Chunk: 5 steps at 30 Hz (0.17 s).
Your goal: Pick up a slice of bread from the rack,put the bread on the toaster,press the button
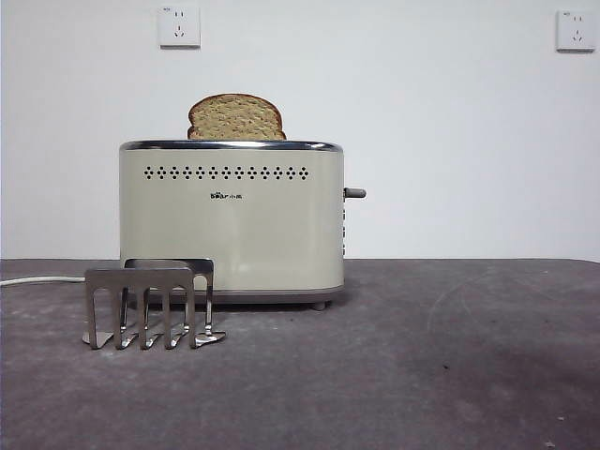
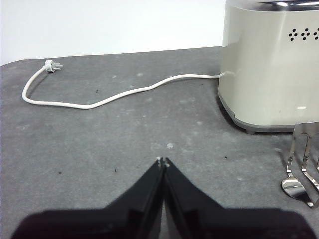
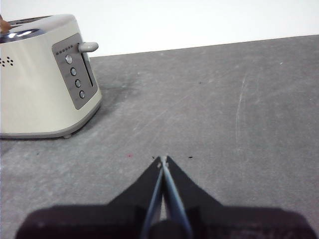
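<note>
The slice of bread (image 1: 236, 117) sits upright in the toaster (image 1: 231, 220), its domed top poking up above the chrome rim, near the middle of the slot. The rack (image 1: 150, 302) stands just in front of the toaster's lower left corner, and its slots hold nothing. On the toaster's right end the lever (image 1: 354, 193) sticks out near the top, above a column of round buttons (image 3: 76, 77). A white power cord (image 2: 114, 93) trails off across the grey table (image 1: 422, 366), plug lying loose. The left gripper (image 2: 163, 161) hovers low over bare table, jaws pressed together, gripping nothing, rack and toaster off to one side. The right gripper (image 3: 163, 160) is likewise closed tight and empty, well apart from the toaster's button end
</note>
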Tool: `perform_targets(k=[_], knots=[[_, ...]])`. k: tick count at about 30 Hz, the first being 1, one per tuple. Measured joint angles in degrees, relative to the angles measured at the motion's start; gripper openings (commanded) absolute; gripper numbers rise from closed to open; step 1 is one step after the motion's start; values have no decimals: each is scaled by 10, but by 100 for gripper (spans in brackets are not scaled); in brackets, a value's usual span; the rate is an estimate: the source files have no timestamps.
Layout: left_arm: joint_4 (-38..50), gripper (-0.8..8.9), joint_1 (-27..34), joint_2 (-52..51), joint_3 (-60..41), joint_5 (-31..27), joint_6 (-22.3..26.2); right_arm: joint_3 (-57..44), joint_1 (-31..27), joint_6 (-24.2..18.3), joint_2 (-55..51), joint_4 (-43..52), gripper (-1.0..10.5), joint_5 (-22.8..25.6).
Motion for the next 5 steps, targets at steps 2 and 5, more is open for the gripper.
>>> perform_targets(k=[2,5], knots=[[0,-3,0,0,0,0,0,0,0,0,0,0,1,0],[0,-3,0,0,0,0,0,0,0,0,0,0,1,0]])
